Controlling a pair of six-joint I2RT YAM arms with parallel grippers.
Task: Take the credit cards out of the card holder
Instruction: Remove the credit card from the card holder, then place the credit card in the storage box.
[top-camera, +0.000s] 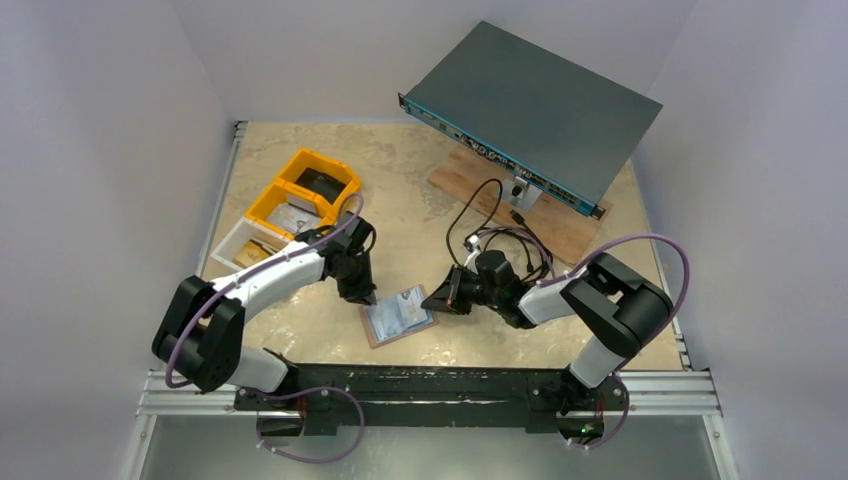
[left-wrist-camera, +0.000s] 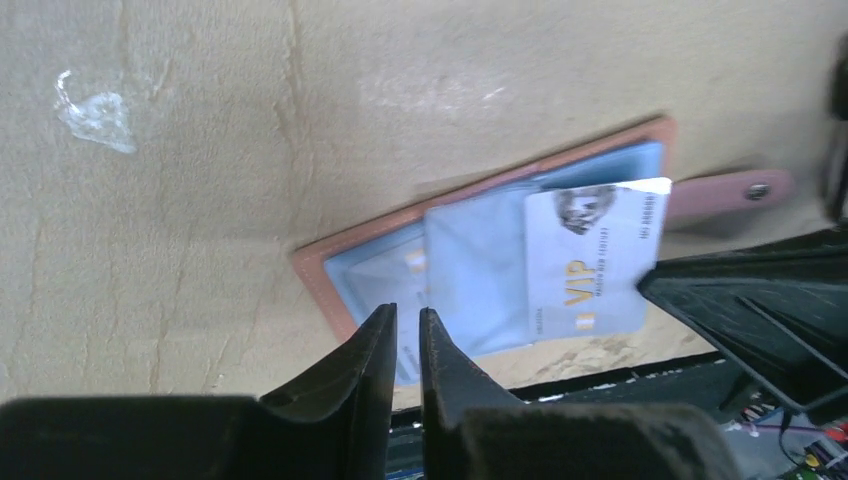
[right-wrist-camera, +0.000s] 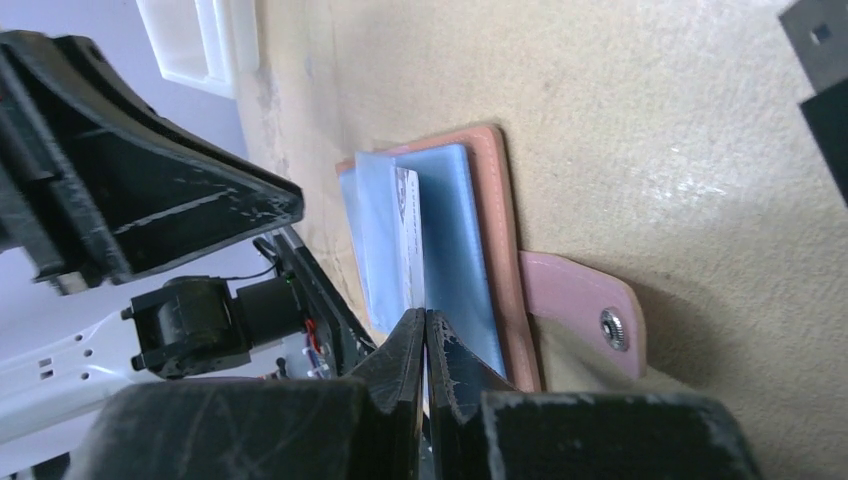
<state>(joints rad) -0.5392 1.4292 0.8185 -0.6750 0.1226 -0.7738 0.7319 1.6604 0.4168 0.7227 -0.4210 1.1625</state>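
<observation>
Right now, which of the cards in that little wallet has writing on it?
The VIP card, nearest the snap strap: it has gold VIP lettering and a small portrait, while the card in the far pocket shows only bits of gold print.

I'm working in a robotics lab, inside a closed test cell rather than anyone's room. Plain white walls box in the table on three sides. The left arm and right arm that I drive are bolted to a metal rail along the table's near edge. At the far right corner a rack-style electronics box sits on a wooden board, with loose cables trailing from it across the table. Yellow bins and a white tray for sorting parts line the left edge.
</observation>
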